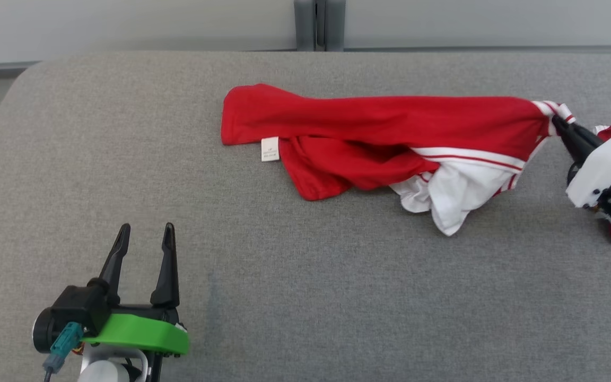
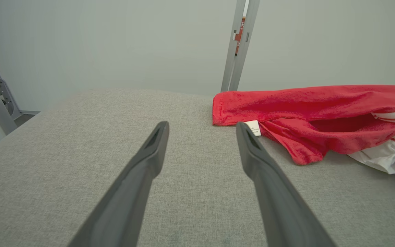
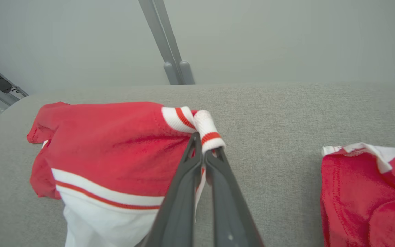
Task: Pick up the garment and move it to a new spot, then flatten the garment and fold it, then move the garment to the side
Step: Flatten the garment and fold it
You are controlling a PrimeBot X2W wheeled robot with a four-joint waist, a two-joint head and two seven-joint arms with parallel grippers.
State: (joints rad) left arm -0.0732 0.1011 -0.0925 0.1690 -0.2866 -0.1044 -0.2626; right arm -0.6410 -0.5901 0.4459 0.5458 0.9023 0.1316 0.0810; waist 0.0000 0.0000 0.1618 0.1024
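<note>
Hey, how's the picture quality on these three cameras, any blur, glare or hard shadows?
Head view: even, soft light, no glare, faint shadow under the jersey. Left wrist view: the left gripper blurs near the lens, jersey sharper. Right wrist view: wide-angle bows the table edge; the right gripper, shut on the cuff, blurs near the lens.

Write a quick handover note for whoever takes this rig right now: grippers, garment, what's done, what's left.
Right gripper: shut on the garment's striped white trim at its right end.
Left gripper: open, empty, over the grey surface, apart from the cloth.
Garment: bunched, lying across the surface, white label at its left end; another red garment lies further right.
Done: grasp made.
Left: move it, flatten, fold, set aside.
</note>
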